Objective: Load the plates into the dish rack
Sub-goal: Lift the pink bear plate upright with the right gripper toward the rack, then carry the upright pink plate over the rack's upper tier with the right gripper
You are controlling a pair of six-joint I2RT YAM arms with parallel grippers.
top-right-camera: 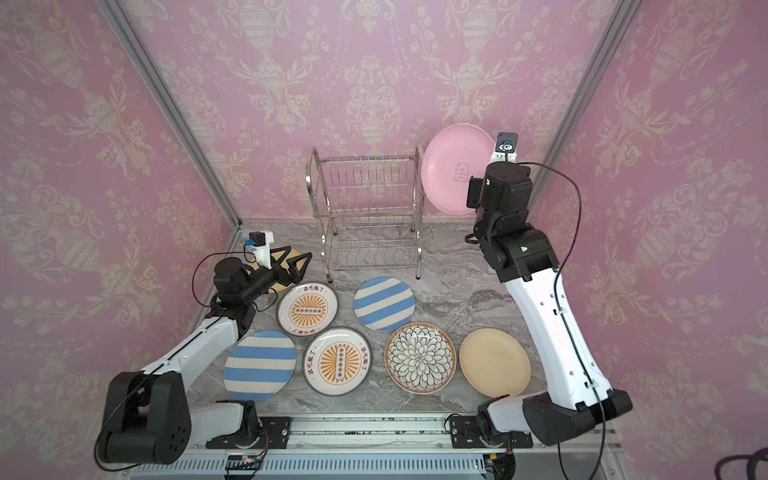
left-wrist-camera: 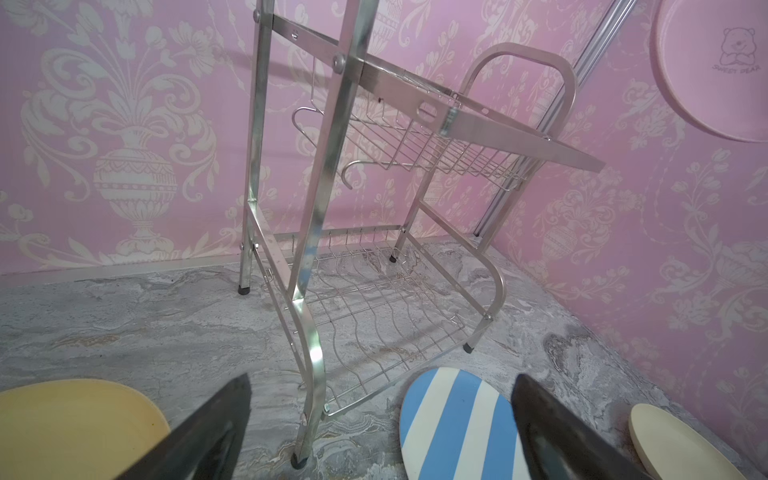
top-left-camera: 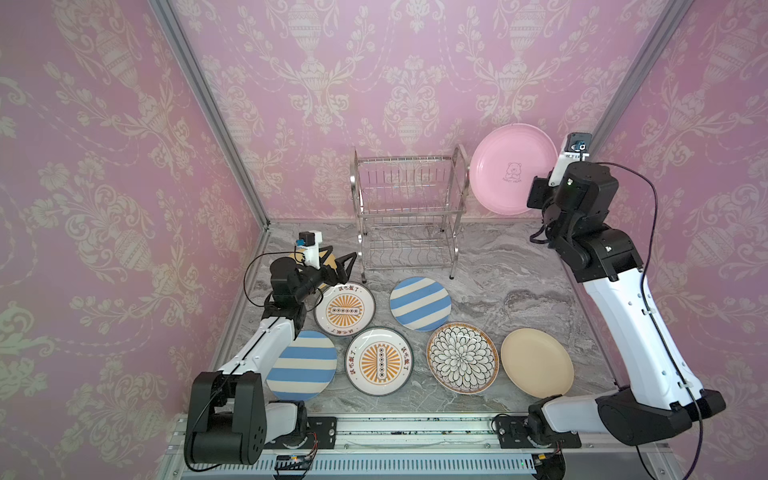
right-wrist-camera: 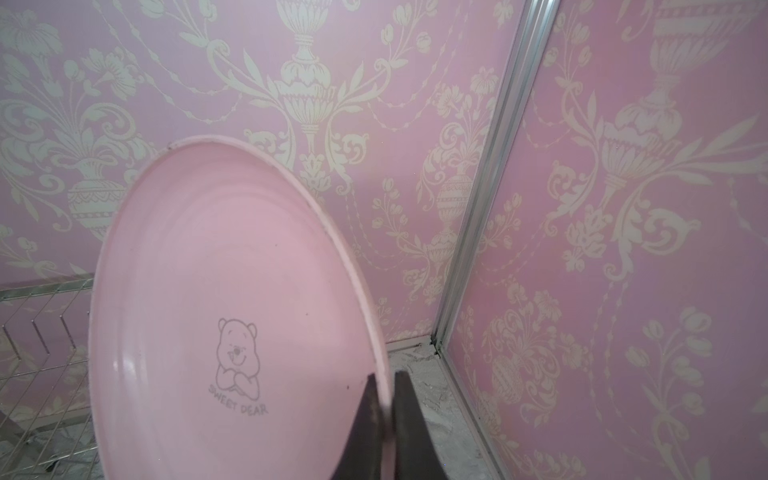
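The steel dish rack [top-left-camera: 409, 208] [left-wrist-camera: 374, 249] stands empty at the back of the table. My right gripper [right-wrist-camera: 386, 386] is shut on the rim of the pink plate [top-left-camera: 507, 170] [right-wrist-camera: 228, 291], which it holds on edge in the air just right of the rack's top tier. My left gripper [top-left-camera: 343, 251] [left-wrist-camera: 382, 378] hangs open and empty over the yellow plate [left-wrist-camera: 75, 424], near the rack's front left leg. Flat on the table lie two striped plates [top-left-camera: 419, 303] [top-left-camera: 301, 365], two sunburst plates [top-left-camera: 345, 309] [top-left-camera: 379, 361], a black-petal plate [top-left-camera: 462, 358] and a beige plate [top-left-camera: 537, 361].
Pink patterned walls with aluminium corner posts [top-left-camera: 216, 124] close in the marble table [top-left-camera: 519, 282] at the back and on both sides. The arms' base rail [top-left-camera: 415, 432] runs along the front edge. The pink plate hangs close to the back right corner [right-wrist-camera: 436, 340].
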